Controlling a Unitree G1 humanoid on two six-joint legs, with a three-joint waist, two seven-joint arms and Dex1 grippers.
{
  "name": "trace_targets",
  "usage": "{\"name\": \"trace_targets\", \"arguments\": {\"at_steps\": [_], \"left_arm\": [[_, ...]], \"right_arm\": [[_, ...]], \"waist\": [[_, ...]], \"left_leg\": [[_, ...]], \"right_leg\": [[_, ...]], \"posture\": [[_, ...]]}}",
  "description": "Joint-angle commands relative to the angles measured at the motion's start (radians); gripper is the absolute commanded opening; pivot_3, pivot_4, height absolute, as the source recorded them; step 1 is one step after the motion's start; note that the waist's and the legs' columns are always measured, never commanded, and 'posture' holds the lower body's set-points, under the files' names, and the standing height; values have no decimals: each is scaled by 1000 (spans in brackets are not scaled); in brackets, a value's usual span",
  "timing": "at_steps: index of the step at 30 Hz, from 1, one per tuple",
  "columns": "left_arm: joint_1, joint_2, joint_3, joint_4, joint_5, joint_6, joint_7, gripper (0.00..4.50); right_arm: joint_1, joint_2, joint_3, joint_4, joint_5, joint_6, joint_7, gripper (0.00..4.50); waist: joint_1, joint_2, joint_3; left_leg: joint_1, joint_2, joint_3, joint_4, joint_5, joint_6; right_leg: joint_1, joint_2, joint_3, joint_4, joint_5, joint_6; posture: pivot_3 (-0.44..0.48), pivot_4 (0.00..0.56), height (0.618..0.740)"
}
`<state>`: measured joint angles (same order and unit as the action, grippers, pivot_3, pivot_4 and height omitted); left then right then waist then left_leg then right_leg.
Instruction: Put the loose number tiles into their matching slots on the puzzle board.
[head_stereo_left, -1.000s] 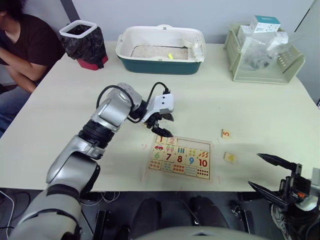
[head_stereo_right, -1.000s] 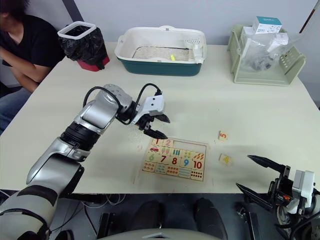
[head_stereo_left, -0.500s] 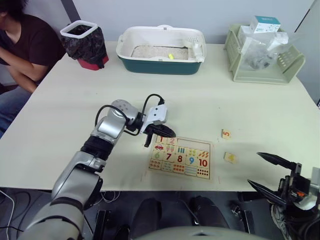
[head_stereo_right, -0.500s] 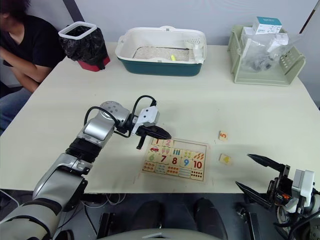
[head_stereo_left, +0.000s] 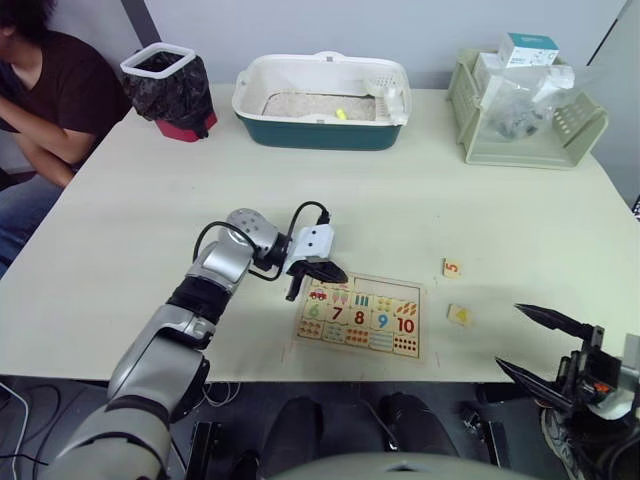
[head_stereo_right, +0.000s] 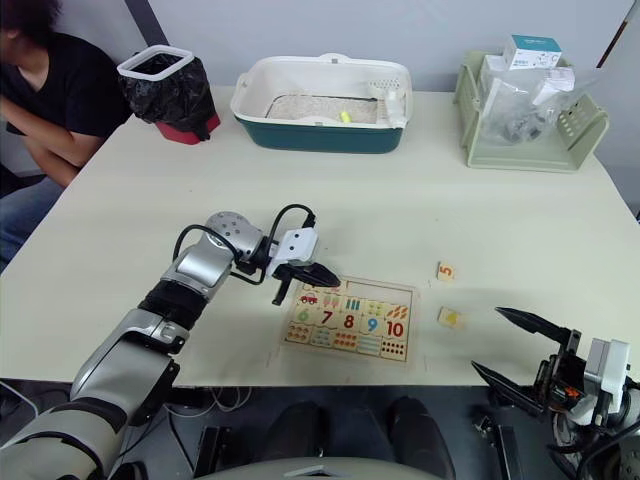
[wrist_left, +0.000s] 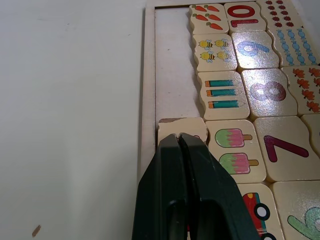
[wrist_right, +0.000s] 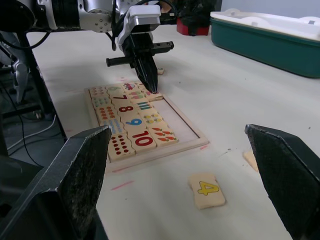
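Note:
The puzzle board (head_stereo_left: 420, 300) lies near the table's front edge, its lower rows filled with 6 to 10 and counting pictures. My left gripper (head_stereo_left: 333, 275) is shut, its tips (wrist_left: 179, 137) resting on a pale tile (wrist_left: 182, 126) in the top row of slots (wrist_left: 172, 65), beside the popsicle picture. That tile's digit is hidden. The slots further along the row are bare. Two loose number tiles lie right of the board: a 5 (head_stereo_left: 453, 267) and a yellow 4 (wrist_right: 206, 190). My right gripper (head_stereo_left: 508, 336) hangs open off the table's front right edge, holding nothing.
A white and teal tray (head_stereo_left: 322, 100) stands at the back centre, a bin lined with a black bag (head_stereo_left: 168, 85) at the back left and a green basket of packets (head_stereo_left: 525, 110) at the back right. A person (head_stereo_left: 45, 90) sits at the far left corner.
My left gripper has gone from open to shut and come down onto the board's top row, with the arm lower over the table. The right gripper has not moved.

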<state>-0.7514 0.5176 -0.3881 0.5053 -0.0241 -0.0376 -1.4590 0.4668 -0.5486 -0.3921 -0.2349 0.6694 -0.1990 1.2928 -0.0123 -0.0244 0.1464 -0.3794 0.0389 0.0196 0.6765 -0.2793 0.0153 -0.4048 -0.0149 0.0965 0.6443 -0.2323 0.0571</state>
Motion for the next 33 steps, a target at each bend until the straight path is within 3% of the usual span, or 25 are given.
{"name": "trace_targets", "arguments": {"at_steps": [1,5,10,18,26,29,33], "left_arm": [[19,-2,21,-4,-21,55,-7,80],[48,12,115,-138,-159,251,-17,80],[138,86,195,-318,-254,378,-6,80],[339,144,387,-520,-389,454,118,80],[586,178,579,-613,-402,437,305,80],[662,165,643,-649,-413,437,372,765],[775,144,721,-687,-434,435,444,2599]], "right_arm": [[4,-1,-10,-26,12,-1,-11,4500],[-3,8,-12,-13,-6,21,-73,4500],[-4,4,-17,-9,-9,80,-148,4500],[-51,-21,-49,57,-35,104,-198,4500],[-26,-17,-62,59,-26,132,-227,4500],[-21,-15,-67,56,-23,141,-240,4500],[-9,-10,-68,54,-24,145,-240,4500]], "waist": [[-1,0,0],[-3,0,0],[-2,0,0],[-2,0,0],[1,1,0],[0,1,1],[-2,1,1]], "left_leg": [[0,0,0,0,0,0],[-1,0,0,0,0,0],[-1,1,-1,0,0,0],[-1,0,0,0,0,0],[0,1,-1,-1,0,0],[0,1,0,-1,0,0],[0,1,0,-1,0,0]], "right_leg": [[0,0,0,0,0,0],[0,0,0,0,0,0],[-1,0,-1,0,0,-1],[-1,-1,-1,0,0,0],[-1,-1,-1,0,0,0],[-1,-2,-1,0,0,0],[-1,-2,-1,0,-1,1]], "posture": [[0,150,740],[0,150,740],[0,150,740],[0,150,740],[0,150,740],[0,150,740],[0,150,740]]}}
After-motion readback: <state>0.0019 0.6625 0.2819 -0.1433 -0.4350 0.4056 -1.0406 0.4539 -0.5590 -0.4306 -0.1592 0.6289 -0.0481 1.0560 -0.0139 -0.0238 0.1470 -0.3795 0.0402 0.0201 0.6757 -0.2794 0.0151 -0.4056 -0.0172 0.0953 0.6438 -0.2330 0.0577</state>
